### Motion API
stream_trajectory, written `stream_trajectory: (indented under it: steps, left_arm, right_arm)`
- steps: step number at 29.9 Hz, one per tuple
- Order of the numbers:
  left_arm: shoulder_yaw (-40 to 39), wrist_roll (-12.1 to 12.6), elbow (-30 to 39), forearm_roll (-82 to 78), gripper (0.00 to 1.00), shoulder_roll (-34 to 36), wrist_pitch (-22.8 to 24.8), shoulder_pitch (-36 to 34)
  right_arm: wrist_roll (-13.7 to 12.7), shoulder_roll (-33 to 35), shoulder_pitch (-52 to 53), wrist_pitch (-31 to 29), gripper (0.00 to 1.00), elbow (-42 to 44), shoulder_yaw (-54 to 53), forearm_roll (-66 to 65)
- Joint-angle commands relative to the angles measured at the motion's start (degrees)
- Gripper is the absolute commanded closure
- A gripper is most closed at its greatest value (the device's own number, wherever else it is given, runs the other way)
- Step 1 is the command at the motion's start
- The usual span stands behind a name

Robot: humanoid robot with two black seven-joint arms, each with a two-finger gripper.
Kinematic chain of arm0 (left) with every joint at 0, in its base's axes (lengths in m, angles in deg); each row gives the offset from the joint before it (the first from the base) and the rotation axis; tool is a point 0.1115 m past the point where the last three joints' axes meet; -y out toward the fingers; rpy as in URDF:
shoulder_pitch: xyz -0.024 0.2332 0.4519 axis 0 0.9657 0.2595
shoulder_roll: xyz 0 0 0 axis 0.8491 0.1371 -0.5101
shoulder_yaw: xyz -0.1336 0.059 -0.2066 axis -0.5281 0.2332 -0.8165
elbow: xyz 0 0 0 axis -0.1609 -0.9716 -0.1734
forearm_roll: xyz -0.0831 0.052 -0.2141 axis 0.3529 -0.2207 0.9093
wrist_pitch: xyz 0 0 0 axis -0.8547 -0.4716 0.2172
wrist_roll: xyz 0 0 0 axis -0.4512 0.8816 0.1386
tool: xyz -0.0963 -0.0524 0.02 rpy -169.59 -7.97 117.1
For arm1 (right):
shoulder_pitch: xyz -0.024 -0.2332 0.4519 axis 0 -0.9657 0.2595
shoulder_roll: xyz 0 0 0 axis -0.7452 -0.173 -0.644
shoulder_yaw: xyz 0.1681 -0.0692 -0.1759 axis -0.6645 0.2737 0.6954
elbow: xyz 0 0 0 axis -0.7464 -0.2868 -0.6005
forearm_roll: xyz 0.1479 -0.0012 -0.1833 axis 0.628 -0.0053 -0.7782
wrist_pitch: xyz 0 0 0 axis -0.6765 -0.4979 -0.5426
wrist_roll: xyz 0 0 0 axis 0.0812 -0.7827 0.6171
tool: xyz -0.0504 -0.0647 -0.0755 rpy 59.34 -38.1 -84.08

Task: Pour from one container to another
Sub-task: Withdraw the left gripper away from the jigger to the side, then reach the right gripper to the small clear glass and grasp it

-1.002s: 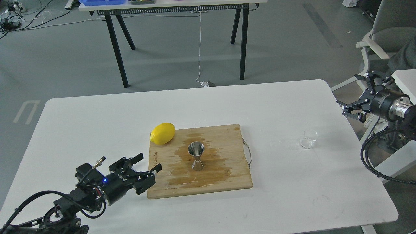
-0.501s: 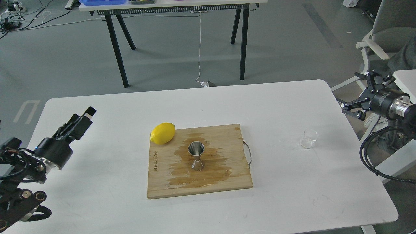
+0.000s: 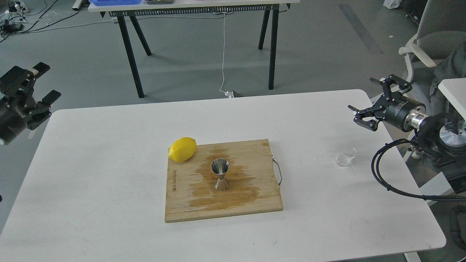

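A small clear glass cup (image 3: pixel 345 155) stands upright on the white table (image 3: pixel 109 145) at the right. The steel hourglass jigger (image 3: pixel 220 174) stands upright on the wet middle of a wooden cutting board (image 3: pixel 189 203). My right gripper (image 3: pixel 371 102) hovers open above the table's right edge, up and to the right of the glass cup, holding nothing. My left gripper (image 3: pixel 43 83) is raised beyond the table's far left corner, open and empty, far from both containers.
A yellow lemon (image 3: pixel 182 149) rests at the board's far left corner. The board has a metal handle (image 3: pixel 277 172) on its right side. Behind stand a black-legged table (image 3: pixel 200 36) and an office chair (image 3: pixel 433 40) at the right.
My left arm swung up and away from the board's left side to beyond the table's far left corner. My right gripper shifted left, over the table's right edge.
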Motion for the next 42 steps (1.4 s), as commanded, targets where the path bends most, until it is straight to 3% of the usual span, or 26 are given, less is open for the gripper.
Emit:
stream_trajectory:
  steps: [1,9,14,19,25,34,42]
  left_arm:
    - [0.3,0.0,0.2,-0.1,0.01,0.1,0.0,-0.2]
    - [0.4,0.0,0.1,-0.2,0.01,-1.4,0.0,0.7]
    - [0.3,0.0,0.1,-0.2,0.01,-2.9,0.0,1.5]
    - [0.3,0.0,0.0,-0.2,0.01,-3.0,0.0,2.6]
    - [1.5,0.0,-0.2,-0.3,0.01,-4.4,0.0,3.3]
    - [3.0,0.0,-0.5,-0.4,0.01,-5.0,0.0,3.4]
    - [3.0,0.0,-0.7,-0.4,0.01,-5.5,0.0,3.7]
  right_arm:
    - [0.0,-1.5,0.2,0.0,0.01,-1.1,-0.8,5.8]
    - [0.0,-0.6,-2.6,0.9,0.02,-12.9,-11.4,12.2]
    - [0.0,0.4,-9.2,17.2,0.02,-19.7,-19.3,14.3]
    - [0.0,4.4,-13.1,31.9,0.02,-20.6,-22.0,19.0]
    - [0.0,6.2,-19.1,41.5,0.03,-23.9,-22.1,19.9]
    - [0.0,6.3,-30.1,42.9,0.04,-29.9,-21.1,19.6]
    - [0.0,4.7,-30.9,42.8,0.04,-29.8,-17.0,19.2]
